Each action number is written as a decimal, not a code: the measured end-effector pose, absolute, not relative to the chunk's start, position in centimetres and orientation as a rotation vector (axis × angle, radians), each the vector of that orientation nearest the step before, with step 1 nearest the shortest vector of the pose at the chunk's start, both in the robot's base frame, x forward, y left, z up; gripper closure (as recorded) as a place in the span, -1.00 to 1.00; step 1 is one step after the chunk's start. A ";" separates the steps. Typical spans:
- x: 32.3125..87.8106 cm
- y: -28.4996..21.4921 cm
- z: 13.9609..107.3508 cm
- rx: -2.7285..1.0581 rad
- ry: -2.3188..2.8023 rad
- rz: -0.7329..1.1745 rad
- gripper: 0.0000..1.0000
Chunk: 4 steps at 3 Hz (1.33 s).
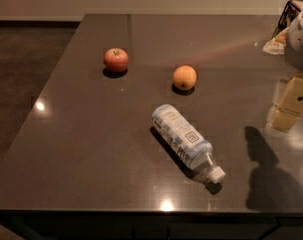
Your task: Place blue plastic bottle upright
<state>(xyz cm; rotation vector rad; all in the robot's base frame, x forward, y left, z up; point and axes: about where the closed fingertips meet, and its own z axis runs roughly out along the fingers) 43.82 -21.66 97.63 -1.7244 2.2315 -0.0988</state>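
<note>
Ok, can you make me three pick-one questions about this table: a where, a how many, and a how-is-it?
1. Where by the table is the gripper? A) far left B) middle C) right side
2. How many fruits? A) two B) one C) five
3. The blue plastic bottle is: A) standing B) lying down C) held up

Answers: 1 C, it hangs at the right edge. 2 A, an apple and an orange. 3 B, it rests on its side, untouched.

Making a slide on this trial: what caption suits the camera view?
Blue plastic bottle lies on its side on the dark table, apple and orange behind it, tool at the right edge.
</note>
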 end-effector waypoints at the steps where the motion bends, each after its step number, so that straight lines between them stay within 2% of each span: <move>1: 43.9 -21.6 97.7 -1.726 2.228 -0.103 -1.00; 2: 44.4 -20.6 97.5 -1.812 2.155 -0.100 -1.00; 4: 45.3 -16.3 95.6 -2.215 1.741 -0.047 -1.00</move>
